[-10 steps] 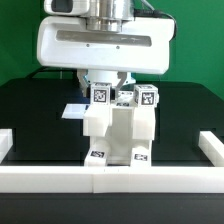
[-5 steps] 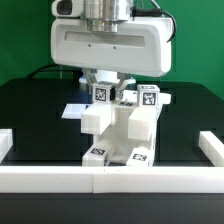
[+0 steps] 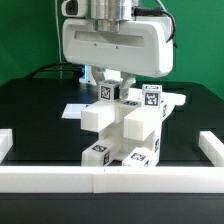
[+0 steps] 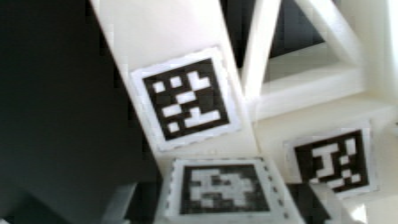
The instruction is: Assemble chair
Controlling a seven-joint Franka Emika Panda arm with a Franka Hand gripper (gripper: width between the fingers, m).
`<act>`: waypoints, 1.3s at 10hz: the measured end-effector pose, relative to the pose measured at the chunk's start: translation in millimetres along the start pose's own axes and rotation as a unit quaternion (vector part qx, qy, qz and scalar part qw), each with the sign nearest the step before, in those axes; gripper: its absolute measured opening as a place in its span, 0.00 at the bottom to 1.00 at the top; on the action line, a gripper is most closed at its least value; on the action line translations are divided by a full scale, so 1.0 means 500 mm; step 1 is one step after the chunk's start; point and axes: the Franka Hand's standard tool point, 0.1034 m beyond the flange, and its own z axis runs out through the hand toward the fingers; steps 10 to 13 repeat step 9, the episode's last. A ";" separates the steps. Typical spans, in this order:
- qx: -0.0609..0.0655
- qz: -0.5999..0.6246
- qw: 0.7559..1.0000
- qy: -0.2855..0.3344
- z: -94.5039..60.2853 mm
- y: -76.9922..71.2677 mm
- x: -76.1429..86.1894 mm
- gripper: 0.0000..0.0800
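Note:
The chair (image 3: pixel 127 132) is a blocky white stack of joined parts with black-and-white tags, standing just behind the front rail and turned at an angle. My gripper (image 3: pixel 111 86) comes down from above onto its top and is shut on a tagged upright piece (image 3: pixel 106 92) at the top of the stack. In the wrist view that tagged piece (image 4: pixel 222 190) sits between the jaws, with a long white tagged part (image 4: pixel 183 100) and white slats (image 4: pixel 285 50) beyond it. The fingertips are partly hidden by the held tagged piece.
A long white rail (image 3: pixel 60 180) runs along the front, with short rails at the exterior view's left (image 3: pixel 5 143) and right (image 3: pixel 212 148). The marker board (image 3: pixel 74 109) lies flat on the black table behind the chair.
My gripper has moved toward the exterior view's right, and the chair has shifted and turned with it, so its base now sits at an angle to the front rail.

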 end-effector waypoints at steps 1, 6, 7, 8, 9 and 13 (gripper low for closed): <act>0.000 0.001 1.000 -0.001 0.000 -0.001 -0.001 0.34; -0.002 -0.002 1.000 0.000 0.003 0.001 -0.001 0.77; -0.002 -0.002 1.000 0.000 0.003 0.001 -0.001 0.80; -0.002 -0.002 1.000 0.000 0.003 0.001 -0.001 0.80; -0.002 -0.002 1.000 0.000 0.003 0.001 -0.001 0.81; -0.002 -0.002 1.000 0.000 0.003 0.001 -0.001 0.81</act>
